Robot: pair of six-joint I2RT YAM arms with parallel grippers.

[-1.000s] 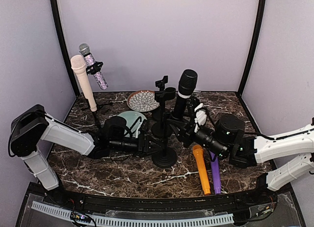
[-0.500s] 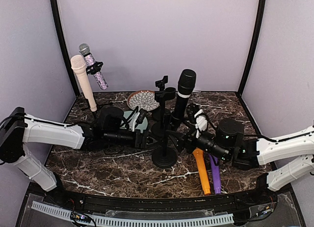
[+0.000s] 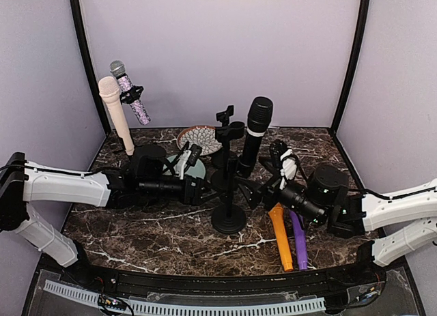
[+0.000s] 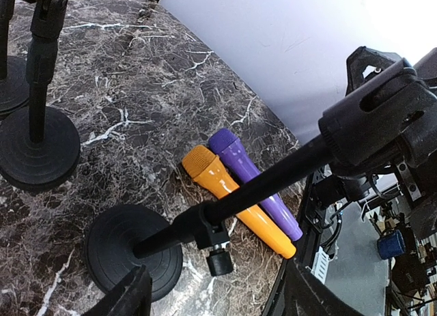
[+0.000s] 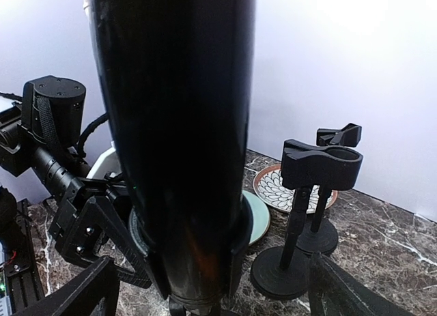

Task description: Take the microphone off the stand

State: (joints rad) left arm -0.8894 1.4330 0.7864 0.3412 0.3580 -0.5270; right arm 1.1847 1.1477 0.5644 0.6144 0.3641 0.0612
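Steadying comes first: the left claw (image 4: 213, 297), spread either side of the stand (image 4: 273, 177) pole above the bench (image 4: 136, 91), should pinch it. Then the right claw (image 5: 208, 285), spread wide around the black microphone (image 5: 171, 125) sitting in that stand's clip, needs a square grip before pulling up along the handle.

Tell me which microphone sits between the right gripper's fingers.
The black microphone, upright in the front stand, the right gripper open around it. Orange and purple lie flat; cream and glittery stand far left.

Right hand (image 3: 265, 191) spread wide, eased back from microphone (image 3: 254, 135); left hand (image 3: 205, 189) opened wider, raised and shifted slightly back.
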